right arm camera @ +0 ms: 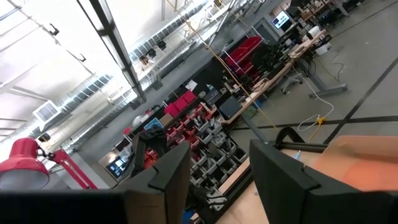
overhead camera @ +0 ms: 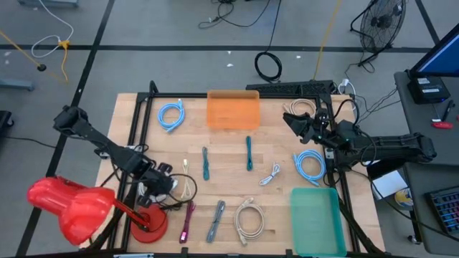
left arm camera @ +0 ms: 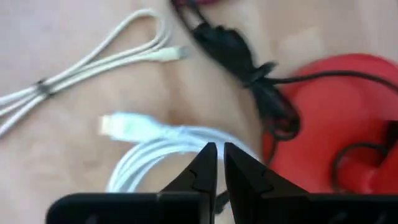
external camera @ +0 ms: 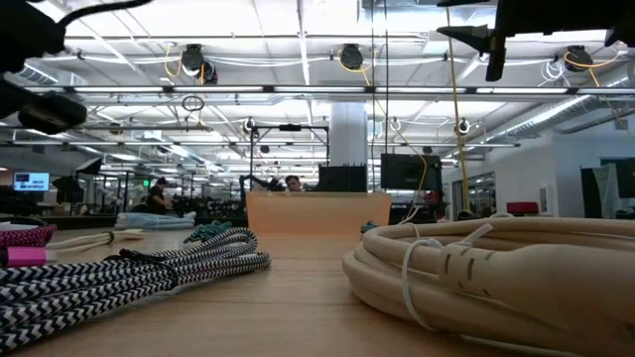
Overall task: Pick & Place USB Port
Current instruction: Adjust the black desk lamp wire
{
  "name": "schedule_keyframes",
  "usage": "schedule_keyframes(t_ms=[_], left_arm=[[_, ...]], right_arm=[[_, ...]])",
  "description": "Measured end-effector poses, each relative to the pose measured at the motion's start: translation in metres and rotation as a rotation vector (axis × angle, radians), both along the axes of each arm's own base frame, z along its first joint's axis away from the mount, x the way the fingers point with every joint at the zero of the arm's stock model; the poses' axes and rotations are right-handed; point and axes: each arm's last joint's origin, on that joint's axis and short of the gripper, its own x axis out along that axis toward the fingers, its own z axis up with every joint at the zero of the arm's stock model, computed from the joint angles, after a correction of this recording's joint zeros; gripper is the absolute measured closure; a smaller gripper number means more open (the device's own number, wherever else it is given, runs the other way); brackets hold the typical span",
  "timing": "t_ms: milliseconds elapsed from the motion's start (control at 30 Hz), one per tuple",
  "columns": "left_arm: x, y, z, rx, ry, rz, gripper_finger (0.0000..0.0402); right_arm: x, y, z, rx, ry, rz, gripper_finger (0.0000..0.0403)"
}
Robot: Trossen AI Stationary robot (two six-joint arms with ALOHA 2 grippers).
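Note:
In the left wrist view a white USB cable [left arm camera: 158, 146] lies coiled on the wooden table [overhead camera: 229, 193], its plug [left arm camera: 115, 124] pointing away from the red lamp base [left arm camera: 339, 118]. My left gripper [left arm camera: 217, 158] stands over the coil, pointing steeply down, its fingers shut. In the high view it is at the near left [overhead camera: 166, 183], beside a cream cable [overhead camera: 188, 188]. My right gripper [right arm camera: 217, 171] is open, raised over the table's far right [overhead camera: 295, 122] and tilted up toward the room, with nothing between its fingers. My left gripper has its shut fingertips [left arm camera: 208, 155] right over the bend of the white cable's coil [left arm camera: 186, 134]. The fingers themselves hide that spot, so I cannot tell whether they touch the cable, but they do not hold it.
A red lamp [overhead camera: 68, 208] with its black cord [left arm camera: 249, 68] crowds the near left corner. An orange tray [overhead camera: 233, 109] stands at the far middle and a green tray [overhead camera: 314, 218] at the near right. Blue [overhead camera: 171, 115], teal [overhead camera: 249, 153], cream [overhead camera: 249, 218], braided [overhead camera: 216, 220] and magenta [overhead camera: 186, 221] cables lie scattered.

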Motion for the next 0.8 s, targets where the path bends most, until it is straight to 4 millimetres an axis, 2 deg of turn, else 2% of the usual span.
schedule_keyframes(t_ms=[200, 467, 633, 800], left_arm=[[0.007, 0.02, -0.002, 0.106, 0.003, 0.17, 0.0371], [0.013, 0.045, -0.003, 0.113, 0.05, 0.365, 0.0371], [0.006, 0.059, -0.005, 0.048, 0.236, 0.73, 0.0371], [-0.006, 0.059, -0.004, -0.083, 0.524, 1.03, 0.0371]], right_arm=[[0.0, 0.0, 0.0, 0.0, 0.001, 0.0, 0.0248], [0.0, 0.0, 0.0, -0.001, 0.001, 0.002, 0.0248], [0.0, 0.0, -0.001, 0.017, -0.001, 0.009, 0.0248], [0.001, 0.0, -0.005, 0.038, 0.03, 0.014, 0.0248]])
